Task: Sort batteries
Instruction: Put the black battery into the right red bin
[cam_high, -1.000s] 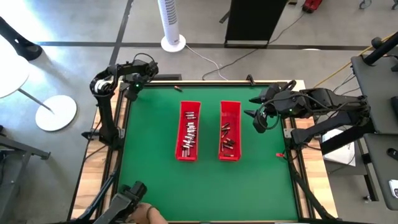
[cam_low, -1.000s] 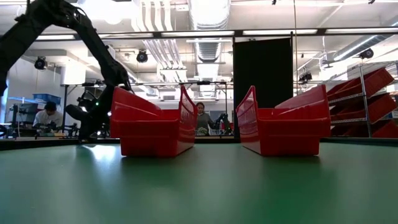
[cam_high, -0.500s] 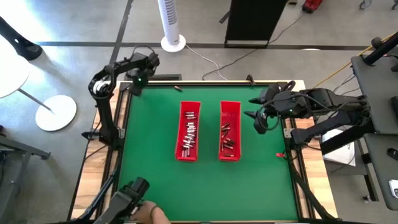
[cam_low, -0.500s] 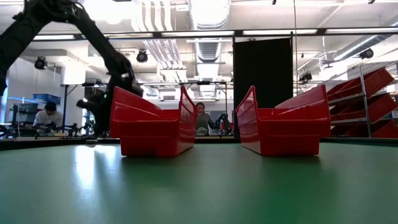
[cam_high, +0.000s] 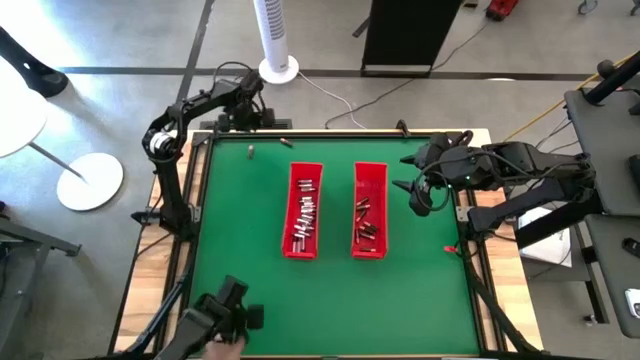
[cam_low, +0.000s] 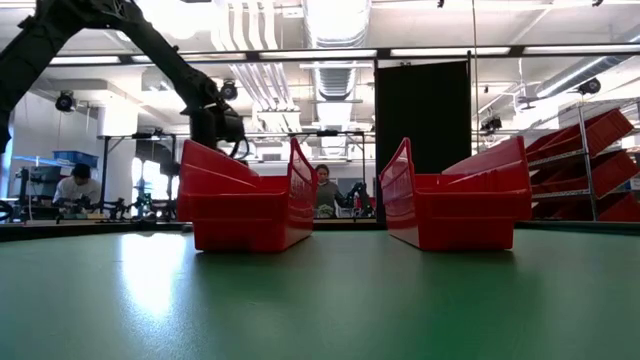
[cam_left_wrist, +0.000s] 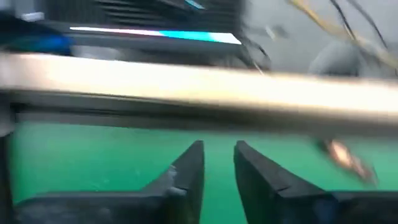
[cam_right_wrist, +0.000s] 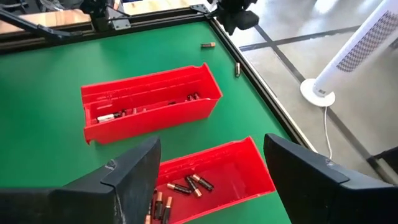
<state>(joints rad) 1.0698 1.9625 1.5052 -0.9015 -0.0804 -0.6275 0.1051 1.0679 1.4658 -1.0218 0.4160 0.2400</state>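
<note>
Green felt table (cam_high: 240, 250) carries tiny silvery and dark batteries (cam_high: 304, 212) in two long red plastic trays (cam_high: 370, 180). A stray one (cam_high: 251, 151) now lies where the left gripper (cam_high: 248, 103), parting and empty, just lifted away. Right gripper (cam_high: 410, 172) waits open. Battery types are unreadable.

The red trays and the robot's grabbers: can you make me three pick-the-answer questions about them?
1. Where are the red trays?
A. middle of the green table
B. on the floor
C. stacked on each other

2. How many red trays?
A. one
B. two
C. four

3. The right gripper is:
A. open and empty
B. squeezing a battery
C. holding a tray

Answers: 1 A, they lie side by side mid-table. 2 B, the high view shows two. 3 A, its fingers stand wide apart with nothing between.
</note>
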